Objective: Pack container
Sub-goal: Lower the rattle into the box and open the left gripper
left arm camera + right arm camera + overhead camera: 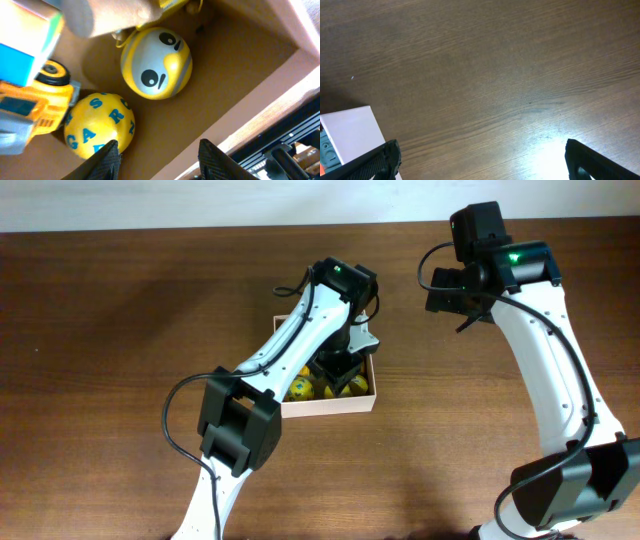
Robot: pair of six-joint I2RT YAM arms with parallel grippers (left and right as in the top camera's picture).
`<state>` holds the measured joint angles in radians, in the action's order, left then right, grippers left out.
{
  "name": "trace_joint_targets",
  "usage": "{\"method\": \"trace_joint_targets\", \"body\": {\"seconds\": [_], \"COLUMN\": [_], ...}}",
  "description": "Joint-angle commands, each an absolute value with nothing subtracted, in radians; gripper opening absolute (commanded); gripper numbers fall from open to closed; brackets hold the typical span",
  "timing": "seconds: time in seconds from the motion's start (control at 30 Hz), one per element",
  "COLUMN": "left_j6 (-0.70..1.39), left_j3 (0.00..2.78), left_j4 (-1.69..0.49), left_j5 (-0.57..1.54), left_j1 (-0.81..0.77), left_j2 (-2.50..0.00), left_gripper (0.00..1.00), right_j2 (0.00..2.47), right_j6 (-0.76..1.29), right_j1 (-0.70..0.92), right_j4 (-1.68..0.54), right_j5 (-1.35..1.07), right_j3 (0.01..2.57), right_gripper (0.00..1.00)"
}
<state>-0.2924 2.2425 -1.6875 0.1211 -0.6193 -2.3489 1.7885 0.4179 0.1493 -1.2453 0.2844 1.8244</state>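
Observation:
The container [331, 404], a shallow box with whitish walls and a brown inside, sits mid-table. My left gripper [337, 368] hovers above it. In the left wrist view the left gripper [160, 161] stands open over the bare brown floor [230, 75], holding nothing. Its left fingertip [109, 159] is right beside a yellow ball with blue letters [97, 122]. A yellow ball with a face [156, 62] and a yellow toy truck [35, 107] lie further in. My right gripper [463, 308] hovers wide open over the wood, to the container's right.
A blue and white block [25, 47] lies at the box's back. The right wrist view shows wood tabletop [495, 75] between the open right gripper [482, 160], with the container's white corner [351, 134] at the left edge.

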Motion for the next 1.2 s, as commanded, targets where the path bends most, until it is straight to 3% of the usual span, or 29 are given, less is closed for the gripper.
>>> {"method": "trace_joint_targets", "body": {"seconds": [0.0,0.33,0.5,0.87,1.03,1.17], "left_j6": [-0.307,-0.307,-0.307,-0.307,-0.307,-0.307], "left_j3": [2.347,2.501,2.501,2.473,2.388,2.344], "left_j4": [-1.688,-1.639,-1.598,-1.494,-1.457,-1.447], "left_j5": [0.105,0.122,0.145,0.144,0.144,0.142], "left_j1": [-0.599,-0.585,-0.587,-0.586,-0.586,-0.586], "left_j2": [-2.354,-2.355,-2.357,-2.365,-2.374,-2.375], "left_gripper": [0.52,0.53,0.41,0.39,0.29,0.27], "right_j2": [1.793,1.793,1.793,1.793,1.793,1.793], "right_j6": [0.424,0.424,0.424,0.424,0.424,0.424], "right_j1": [0.144,0.144,0.144,0.144,0.144,0.144], "right_j4": [-1.245,-1.245,-1.245,-1.245,-1.245,-1.245], "right_j5": [0.297,0.297,0.297,0.297,0.297,0.297], "right_j3": [1.822,1.822,1.822,1.822,1.822,1.822], "right_gripper": [0.99,0.99,0.99,0.99,0.99,0.99]}}
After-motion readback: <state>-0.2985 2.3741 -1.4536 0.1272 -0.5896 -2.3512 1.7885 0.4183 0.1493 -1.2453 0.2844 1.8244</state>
